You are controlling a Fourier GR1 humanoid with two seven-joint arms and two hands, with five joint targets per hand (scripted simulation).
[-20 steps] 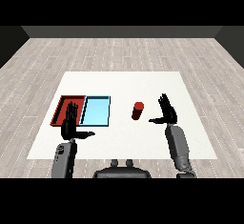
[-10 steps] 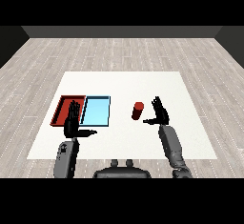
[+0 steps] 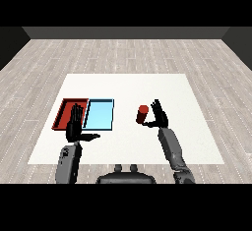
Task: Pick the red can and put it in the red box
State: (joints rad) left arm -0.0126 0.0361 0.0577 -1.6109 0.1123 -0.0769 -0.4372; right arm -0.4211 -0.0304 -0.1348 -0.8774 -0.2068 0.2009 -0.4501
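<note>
The red can (image 3: pixel 142 114) is standing upright on the white tabletop (image 3: pixel 197 127), right of the light blue tray (image 3: pixel 99 115) and red tray (image 3: pixel 64 113), while the right hand (image 3: pixel 160 119) is hovering just beside it with fingers spread, holding nothing, and the left hand (image 3: pixel 75 128) is resting open over the red tray's near edge.

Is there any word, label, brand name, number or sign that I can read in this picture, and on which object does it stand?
There are none: no readable text shows in the head view.
red can: plain red side, no label visible.
red tray: no marking.
light blue tray: no marking.
white table: bare surface, no writing.
left hand and right hand: plain black, no logo.
</note>
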